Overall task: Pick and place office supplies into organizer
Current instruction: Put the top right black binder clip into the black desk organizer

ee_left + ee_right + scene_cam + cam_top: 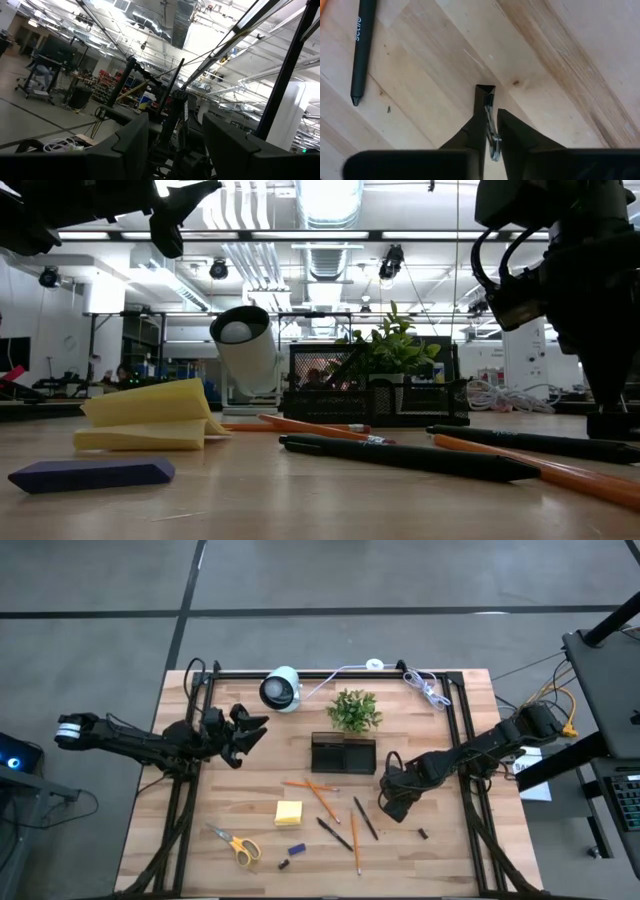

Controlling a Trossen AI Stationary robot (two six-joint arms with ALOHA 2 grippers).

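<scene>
Wooden table point(450, 850): I see my right gripper point(490, 122) pinching a binder clip point(492, 137) beside the organizer point(343, 754); left gripper point(252, 732) open, empty.

A dark pen point(361, 50) lying on the wooden table carries small pale lettering along its barrel, too small to make out for certain.

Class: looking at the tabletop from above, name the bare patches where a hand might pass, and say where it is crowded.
Bare wood lies between the scissors and table's left edge, and beyond the small dark clip. Crowded: pens and pencils before the organizer.
</scene>
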